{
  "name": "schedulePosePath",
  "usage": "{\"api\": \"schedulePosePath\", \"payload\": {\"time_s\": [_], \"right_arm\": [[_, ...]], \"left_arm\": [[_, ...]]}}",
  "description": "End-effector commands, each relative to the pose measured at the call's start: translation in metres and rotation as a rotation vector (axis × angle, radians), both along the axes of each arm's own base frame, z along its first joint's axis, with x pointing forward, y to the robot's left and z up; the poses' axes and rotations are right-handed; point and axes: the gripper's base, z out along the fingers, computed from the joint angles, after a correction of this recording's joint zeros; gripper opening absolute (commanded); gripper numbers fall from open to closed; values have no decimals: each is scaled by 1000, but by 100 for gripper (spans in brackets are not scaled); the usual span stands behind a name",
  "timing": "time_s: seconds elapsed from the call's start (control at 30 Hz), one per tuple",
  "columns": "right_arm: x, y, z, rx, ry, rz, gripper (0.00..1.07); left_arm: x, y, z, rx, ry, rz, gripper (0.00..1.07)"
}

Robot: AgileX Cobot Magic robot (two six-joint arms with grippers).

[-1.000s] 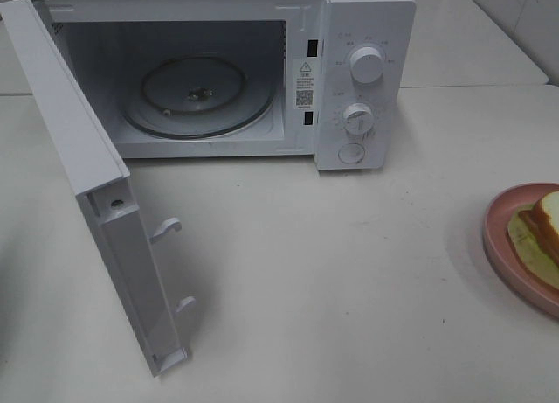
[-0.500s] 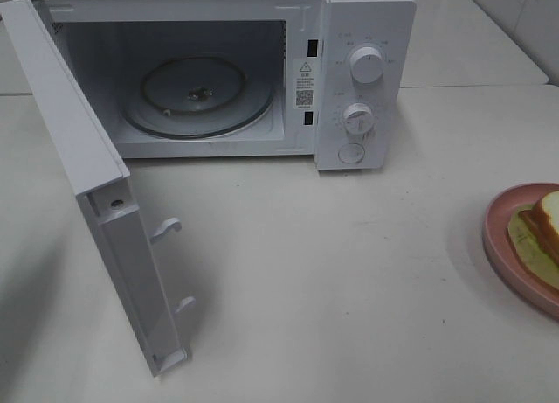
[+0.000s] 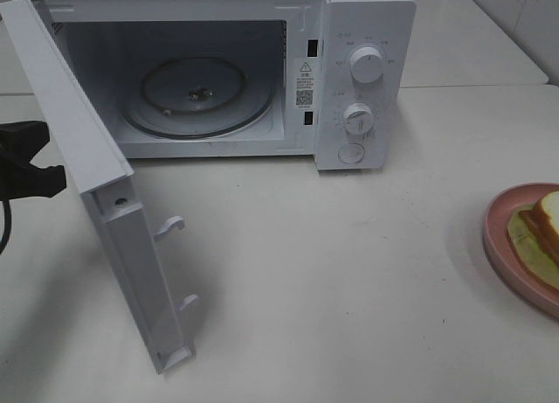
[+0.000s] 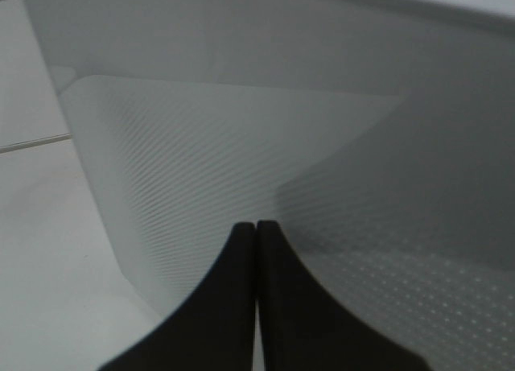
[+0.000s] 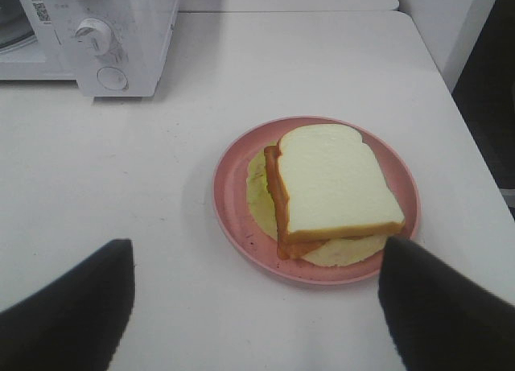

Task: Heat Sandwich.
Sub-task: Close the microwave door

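At the far left of the exterior high view, the left gripper pokes in from the edge, its tip against the outer face of the microwave door. Its wrist view shows the jaws pressed together with nothing between them, right up against the door's dotted panel. The door stands swung wide open, two latch hooks jutting from its free edge. Behind it the white microwave sits on the table with its cavity exposed and the glass turntable inside. Two dials and a round button occupy the control panel to the right of the cavity. At the right edge of the table, well apart from the microwave, the sandwich lies on a pink plate. The right gripper hangs above the table just beside the plate, jaws spread wide and holding nothing.
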Motion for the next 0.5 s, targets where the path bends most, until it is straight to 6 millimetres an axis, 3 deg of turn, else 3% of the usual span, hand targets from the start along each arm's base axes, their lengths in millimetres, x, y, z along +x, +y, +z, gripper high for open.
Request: {"api": "schedulePosePath", "payload": {"time_s": [0.03, 0.5], "right_arm": [[-3, 0, 0, 9, -37, -12, 76], [-3, 0, 0, 9, -37, -12, 76]], "left_arm": [[5, -14, 1, -11, -27, -50, 0], [23, -63, -5, -77, -14, -101, 0]]}}
